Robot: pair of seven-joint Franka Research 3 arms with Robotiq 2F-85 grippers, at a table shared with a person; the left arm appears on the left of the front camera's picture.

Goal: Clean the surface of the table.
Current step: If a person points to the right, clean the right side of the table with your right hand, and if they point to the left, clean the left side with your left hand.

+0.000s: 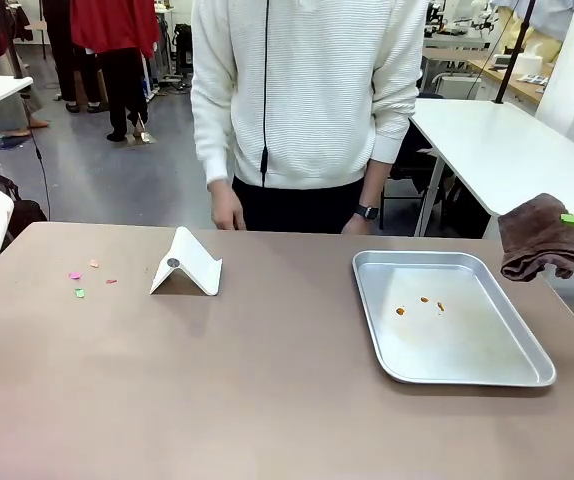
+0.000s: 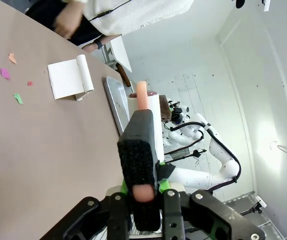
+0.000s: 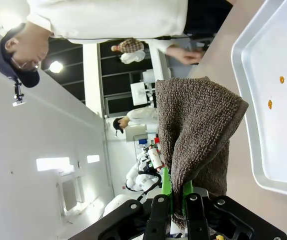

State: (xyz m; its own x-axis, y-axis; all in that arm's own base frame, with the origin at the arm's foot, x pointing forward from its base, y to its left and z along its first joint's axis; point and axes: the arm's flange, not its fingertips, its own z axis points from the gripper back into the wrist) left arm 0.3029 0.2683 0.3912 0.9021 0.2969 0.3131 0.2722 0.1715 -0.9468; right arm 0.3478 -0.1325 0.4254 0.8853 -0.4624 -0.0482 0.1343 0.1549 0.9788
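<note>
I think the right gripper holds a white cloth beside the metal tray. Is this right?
Not quite: the cloth is brown, not white, as the front view shows. The right gripper does hold it beside the metal tray.

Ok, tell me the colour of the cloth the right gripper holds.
The cloth is dark brown; the right wrist view shows it best.

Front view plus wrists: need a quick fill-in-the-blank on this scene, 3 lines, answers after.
1. The left gripper has its jaws shut on a roller; the right gripper has its jaws shut on a brown ____.
2. The orange crumbs lie in the metal ____.
3. Seen from the front, the coloured scraps lie on the table to the ____ of the white stand.
Missing words: cloth; tray; left.
</note>
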